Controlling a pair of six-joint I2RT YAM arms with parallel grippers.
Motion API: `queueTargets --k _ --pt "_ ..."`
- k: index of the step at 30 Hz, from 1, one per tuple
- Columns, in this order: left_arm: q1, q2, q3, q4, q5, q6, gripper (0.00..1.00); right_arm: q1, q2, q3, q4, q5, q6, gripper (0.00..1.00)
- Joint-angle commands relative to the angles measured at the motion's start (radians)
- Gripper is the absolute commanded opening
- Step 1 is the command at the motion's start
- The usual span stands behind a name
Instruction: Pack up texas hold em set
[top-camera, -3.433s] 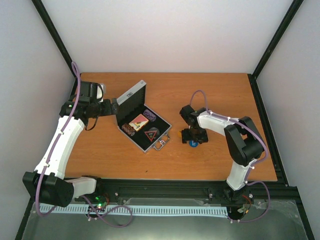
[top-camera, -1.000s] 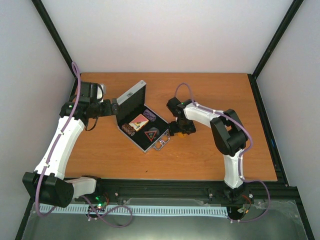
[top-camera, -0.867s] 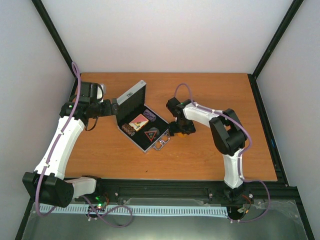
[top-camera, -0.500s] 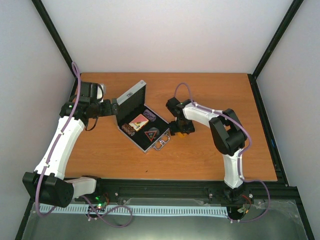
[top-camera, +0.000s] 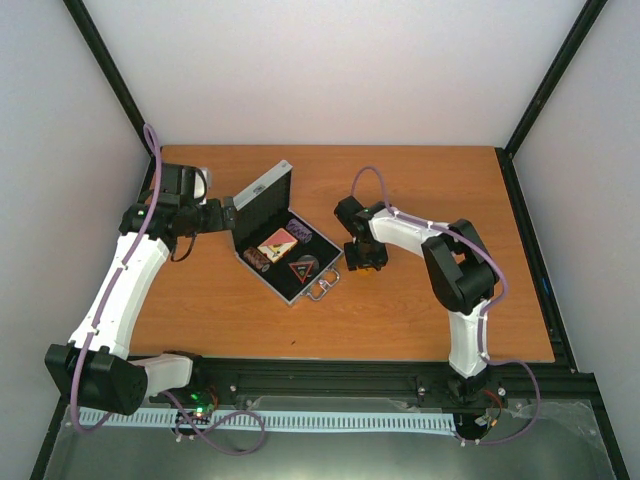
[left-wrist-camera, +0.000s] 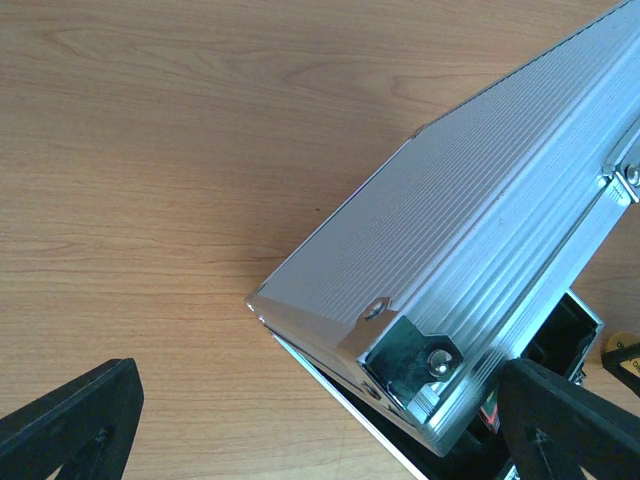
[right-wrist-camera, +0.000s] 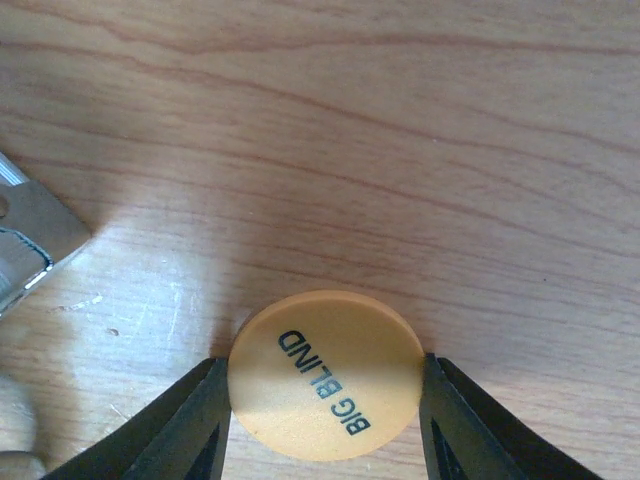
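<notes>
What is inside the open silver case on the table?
In the case lie a red card deck, chip stacks and a dark triangular button. Whatever lies under these pieces is covered, and smaller items are too blurred to name.

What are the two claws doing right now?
Left gripper: open, holding nothing.
Right gripper: closed on the orange disc.
</notes>
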Motion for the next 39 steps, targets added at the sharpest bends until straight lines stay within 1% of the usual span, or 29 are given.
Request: queueTargets --k 1,5,11,13,16,18,20,21,23,26,28,30,36,39 --pt "-0.003 -0.01 0.011 -0.025 -0.027 0.016 1.0 -0.008 0.018 -0.042 -0.03 0.026 0.01 0.5" --pt "-0.003 -0.014 0.01 -0.026 -0.027 0.016 1.0 -0.008 -0.008 -0.033 -0.035 0.022 0.015 0.49" --pt "-0.003 -0.013 0.013 -0.028 -0.025 0.015 1.0 -0.007 -0.038 -0.002 -0.054 0.02 0.02 0.33" --pt "-0.002 -0.013 0.016 -0.029 -0.025 0.015 1.0 -0.007 -0.046 0.006 -0.058 0.022 0.022 0.32" --pt "-0.002 -0.014 0.018 -0.031 -0.027 0.015 1.0 -0.008 -0.055 0.009 -0.061 0.02 0.022 0.25" --pt "-0.003 -0.014 0.016 -0.031 -0.028 0.015 1.0 -0.007 -0.062 0.008 -0.06 0.012 0.02 0.24" --pt "-0.003 -0.015 0.012 -0.03 -0.028 0.015 1.0 -0.007 -0.068 0.008 -0.062 0.011 0.02 0.25" --pt "-0.002 -0.014 0.01 -0.029 -0.029 0.015 1.0 -0.007 -0.073 0.007 -0.061 0.012 0.021 0.29" --pt "-0.002 -0.013 0.01 -0.029 -0.028 0.015 1.0 -0.007 -0.087 0.005 -0.059 0.021 0.019 0.47" --pt "-0.003 -0.012 0.013 -0.029 -0.031 0.017 1.0 -0.007 -0.105 0.007 -0.06 0.04 0.018 0.71" --pt "-0.003 -0.009 0.016 -0.029 -0.032 0.016 1.0 -0.007 -0.104 0.008 -0.061 0.045 0.011 0.81" --pt "-0.003 -0.007 0.018 -0.029 -0.033 0.017 1.0 -0.009 -0.094 0.01 -0.063 0.041 0.002 0.87" --pt "-0.003 -0.002 0.023 -0.032 -0.036 0.016 1.0 -0.02 -0.06 0.001 -0.048 0.002 -0.007 0.98" --pt "-0.003 0.002 0.026 -0.033 -0.035 0.018 1.0 -0.03 -0.051 -0.004 -0.033 -0.014 -0.014 1.0"
